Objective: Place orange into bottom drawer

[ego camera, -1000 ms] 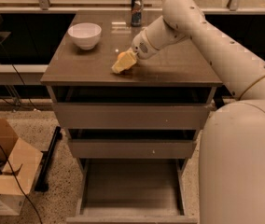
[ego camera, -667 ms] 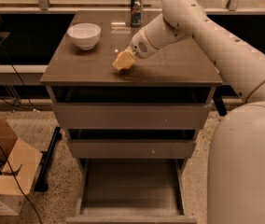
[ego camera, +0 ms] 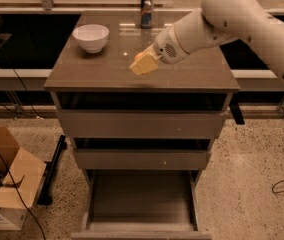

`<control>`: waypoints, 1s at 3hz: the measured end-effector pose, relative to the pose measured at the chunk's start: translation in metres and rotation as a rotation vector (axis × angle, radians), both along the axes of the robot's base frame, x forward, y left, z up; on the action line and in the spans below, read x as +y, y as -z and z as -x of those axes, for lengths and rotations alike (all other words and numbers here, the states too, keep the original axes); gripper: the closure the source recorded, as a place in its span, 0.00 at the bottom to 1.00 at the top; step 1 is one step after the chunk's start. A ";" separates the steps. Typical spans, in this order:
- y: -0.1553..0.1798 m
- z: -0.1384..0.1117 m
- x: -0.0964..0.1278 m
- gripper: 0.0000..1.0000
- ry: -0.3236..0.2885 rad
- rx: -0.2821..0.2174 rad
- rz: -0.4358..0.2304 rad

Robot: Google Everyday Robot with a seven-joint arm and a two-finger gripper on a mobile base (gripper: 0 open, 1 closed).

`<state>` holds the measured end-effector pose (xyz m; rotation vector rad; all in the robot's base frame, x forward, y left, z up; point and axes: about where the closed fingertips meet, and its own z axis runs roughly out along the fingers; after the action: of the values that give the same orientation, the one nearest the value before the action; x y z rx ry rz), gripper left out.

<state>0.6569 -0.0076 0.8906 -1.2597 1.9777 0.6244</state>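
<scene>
Camera view shows the gripper (ego camera: 144, 63) low over the middle of the cabinet top (ego camera: 192, 71); it is closed, whether it is holding the orange cannot be told, and no orange is in sight. A good next move would clear the cabinet top's front edge, then descend over the pulled-out bottom drawer (ego camera: 142, 199) beneath it. Counted: one white bowl (ego camera: 90, 36), one can (ego camera: 146, 9), three drawers.

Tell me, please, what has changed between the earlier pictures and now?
The gripper moved slightly toward the picture's right over the cabinet top, and the big white part of the robot left the lower right corner. The orange is not visible, so no grasp can be confirmed. The white bowl, the can and the open bottom drawer stayed in place.
</scene>
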 end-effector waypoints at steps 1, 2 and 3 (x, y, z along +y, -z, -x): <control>-0.009 0.055 -0.010 1.00 -0.016 -0.012 -0.044; 0.029 0.106 -0.025 1.00 0.008 0.047 -0.098; 0.094 0.141 -0.033 1.00 0.057 0.134 -0.171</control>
<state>0.5160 -0.0410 0.7964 -1.0790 2.0126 0.8495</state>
